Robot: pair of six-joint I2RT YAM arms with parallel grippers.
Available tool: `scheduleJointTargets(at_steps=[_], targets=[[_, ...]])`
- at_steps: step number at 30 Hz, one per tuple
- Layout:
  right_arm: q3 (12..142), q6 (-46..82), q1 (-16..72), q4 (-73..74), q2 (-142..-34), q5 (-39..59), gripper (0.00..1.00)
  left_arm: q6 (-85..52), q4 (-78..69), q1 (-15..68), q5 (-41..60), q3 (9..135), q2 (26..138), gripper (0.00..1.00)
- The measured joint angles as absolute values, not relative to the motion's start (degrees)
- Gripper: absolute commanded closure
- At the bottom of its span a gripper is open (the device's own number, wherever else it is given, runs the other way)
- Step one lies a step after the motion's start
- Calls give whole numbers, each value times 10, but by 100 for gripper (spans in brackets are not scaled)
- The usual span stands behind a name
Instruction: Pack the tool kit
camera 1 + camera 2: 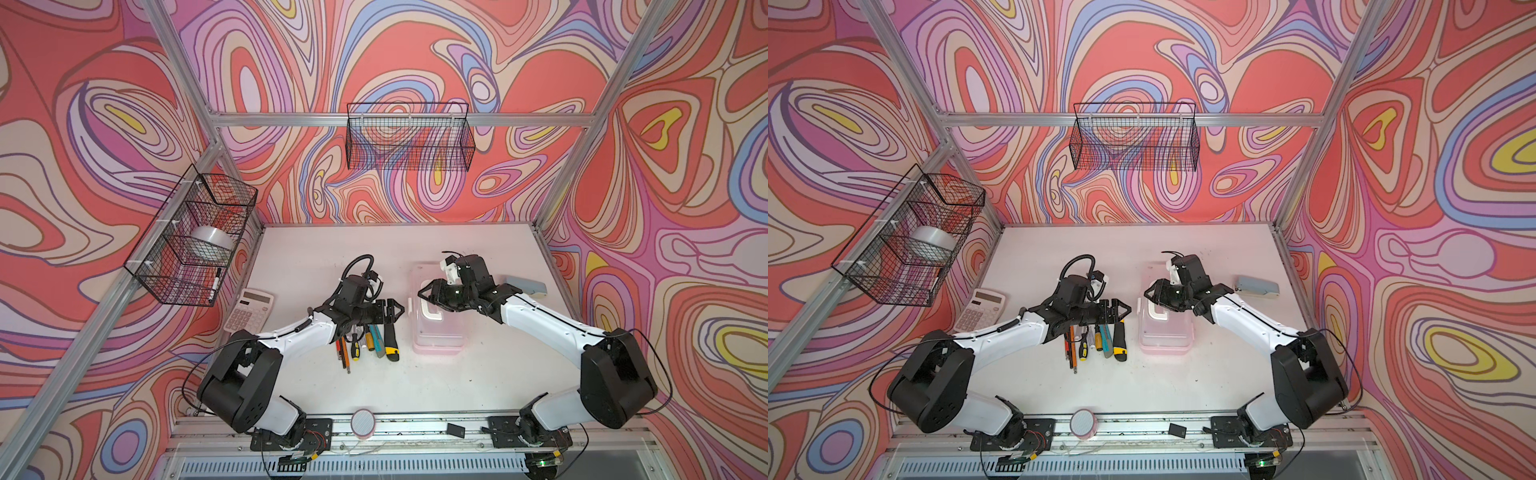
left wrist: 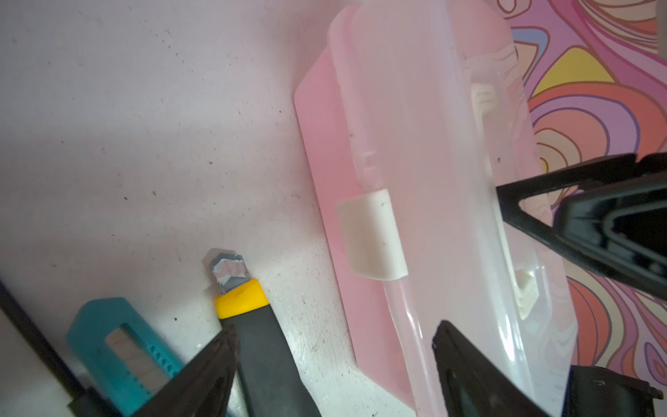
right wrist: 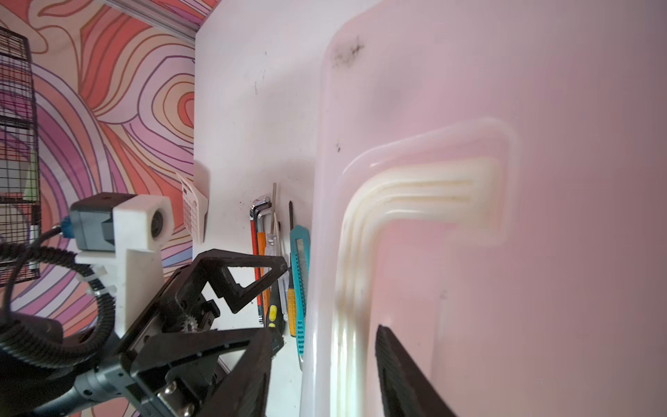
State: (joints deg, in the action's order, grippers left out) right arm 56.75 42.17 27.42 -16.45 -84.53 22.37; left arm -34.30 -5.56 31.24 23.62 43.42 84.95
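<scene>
- Right now the left gripper (image 1: 397, 309) is hovering with its jaws spread wide and nothing between them, above the top ends of a row of tools on the white table (image 1: 415, 382).
- In the left wrist view, its two dark fingers (image 2: 213, 364) are framing the bottom of the picture.
- A yellow-and-black knife (image 2: 260, 343) is lying just beside the left one, with a teal knife (image 2: 119, 335) further left.
- In both top views the pink box (image 1: 436, 332) is sitting right of centre, its clear lid closed.
- A white latch (image 2: 371, 234) is folded down over the side that is facing the tools.
- The right gripper (image 1: 426, 297) is hanging over the upper left part of the lid, by the white handle (image 1: 432, 313).
- In the right wrist view its jaws are standing partly apart on either side of one leg of the handle (image 3: 415, 187).
- Whether they are touching the handle I cannot tell.
- The tools are lying side by side just left of the box, outside it: both knives, a yellow-and-black screwdriver (image 1: 355, 345) and thinner orange pieces.
- A calculator (image 1: 249, 316) is resting at the table's left edge.
- A grey stapler (image 1: 525, 286) is sitting well apart, right of the box.
</scene>
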Motion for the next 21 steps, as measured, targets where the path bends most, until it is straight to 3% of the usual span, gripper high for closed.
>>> scheduleJointTargets(at_steps=[14,21], targets=[[581,422,290,-183,-854,221,51,-343,-61,349,227,468,885,15],[547,443,283,-103,-855,265,51,-343,-59,349,213,468,893,15]])
